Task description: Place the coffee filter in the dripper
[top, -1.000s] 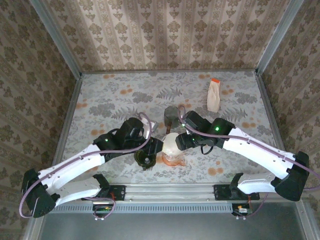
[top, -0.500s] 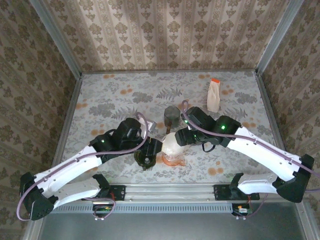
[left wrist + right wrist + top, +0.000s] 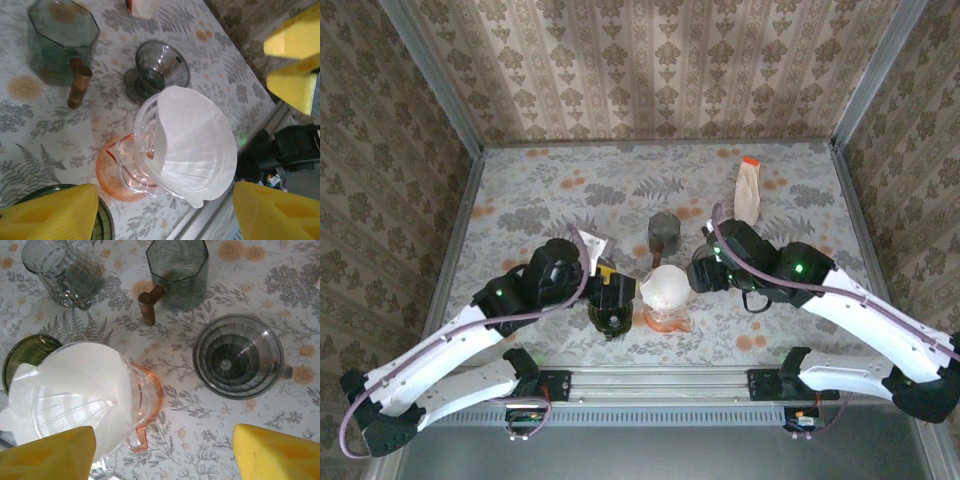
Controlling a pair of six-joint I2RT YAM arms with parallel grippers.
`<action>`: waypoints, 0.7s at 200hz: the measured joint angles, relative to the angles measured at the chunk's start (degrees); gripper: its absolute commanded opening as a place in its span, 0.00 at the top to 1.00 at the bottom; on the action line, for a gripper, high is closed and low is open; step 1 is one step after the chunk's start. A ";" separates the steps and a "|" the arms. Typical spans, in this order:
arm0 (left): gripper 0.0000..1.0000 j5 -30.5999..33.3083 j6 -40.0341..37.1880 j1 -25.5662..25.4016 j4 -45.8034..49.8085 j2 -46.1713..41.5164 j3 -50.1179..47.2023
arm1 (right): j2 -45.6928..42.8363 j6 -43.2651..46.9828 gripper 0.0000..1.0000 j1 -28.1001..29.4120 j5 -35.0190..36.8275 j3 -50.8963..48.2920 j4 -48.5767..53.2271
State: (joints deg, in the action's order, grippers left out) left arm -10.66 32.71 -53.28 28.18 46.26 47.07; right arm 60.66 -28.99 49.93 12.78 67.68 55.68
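The white paper coffee filter (image 3: 665, 287) sits inside the clear dripper with a pink base (image 3: 666, 320), near the table's front edge. Its rim stands a little above the dripper's rim. In the left wrist view the filter (image 3: 197, 142) fills the dripper (image 3: 125, 172), and my left gripper (image 3: 160, 220) is open with its yellow pads wide on either side, touching nothing. My left gripper (image 3: 623, 290) is just left of the filter. My right gripper (image 3: 698, 272) is just right of it, also open and empty. The right wrist view has the filter (image 3: 70, 385), the dripper (image 3: 145, 395) and the right gripper (image 3: 160, 460).
A smoky grey glass dripper (image 3: 237, 355) stands right of the pink one. Behind them are a dark angular glass mug with a wooden handle (image 3: 663, 230) and a ribbed glass jar (image 3: 65, 272). A green round dish (image 3: 610, 320) lies left. A filter packet (image 3: 748, 192) stands at the back right.
My left gripper has opened and drawn back to the left, off the filter. The right gripper has moved away to the right. The filter stays in the dripper.
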 measured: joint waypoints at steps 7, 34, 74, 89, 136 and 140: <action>0.24 1.14 0.61 0.00 0.15 -1.64 -1.20 | -1.62 -0.39 0.26 0.00 0.35 -1.86 -0.09; 0.23 5.05 3.65 0.11 2.36 -8.31 -6.93 | -7.43 -2.19 0.26 0.00 0.72 -9.29 -0.24; 0.30 8.59 9.09 1.68 6.64 -16.15 -14.32 | -13.97 -5.16 0.27 0.00 0.57 -20.15 -2.19; 0.31 9.25 11.23 2.58 7.48 -17.62 -16.59 | -15.50 -6.25 0.29 0.00 0.20 -23.80 -3.43; 0.26 9.40 15.58 5.81 9.29 -21.20 -20.65 | -17.33 -8.76 0.31 1.18 -5.90 -35.12 -11.58; 0.26 9.40 15.76 5.90 9.27 -21.33 -20.65 | -17.35 -8.87 0.31 1.49 -6.40 -36.33 -12.81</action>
State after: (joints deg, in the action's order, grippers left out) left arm -1.26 48.47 -47.37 37.45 24.93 26.41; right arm 43.31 -37.87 51.42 6.37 31.35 42.87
